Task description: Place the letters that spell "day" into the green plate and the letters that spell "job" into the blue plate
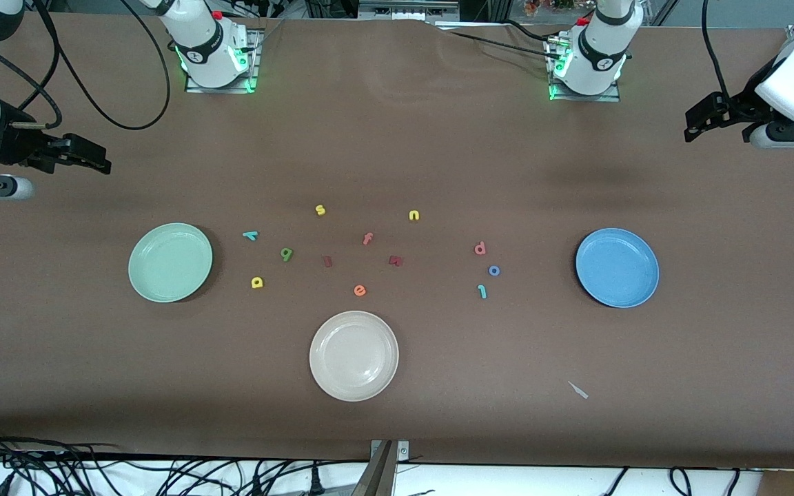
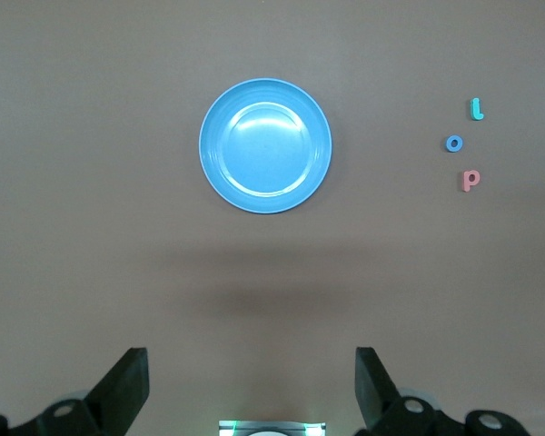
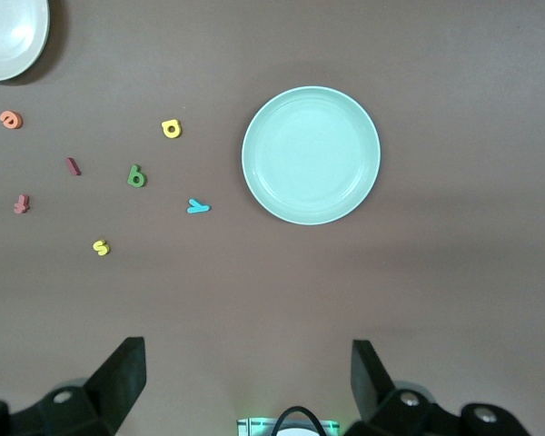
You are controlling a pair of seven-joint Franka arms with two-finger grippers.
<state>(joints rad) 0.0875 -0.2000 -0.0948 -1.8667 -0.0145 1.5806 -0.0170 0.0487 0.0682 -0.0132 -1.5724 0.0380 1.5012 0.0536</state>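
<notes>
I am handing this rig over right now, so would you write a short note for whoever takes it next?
Left gripper: open, empty, waiting past the blue plate at its end of the table.
Right gripper: open, empty, waiting at the green plate's end.
"Day" and "job" letters lie on the cloth between the green plate and the blue plate.
Done: nothing; both plates hold no letters.
Left: all six letters to place.

matt brown tabletop (image 1: 438, 151), glossy blue plate (image 1: 645, 265)
</notes>
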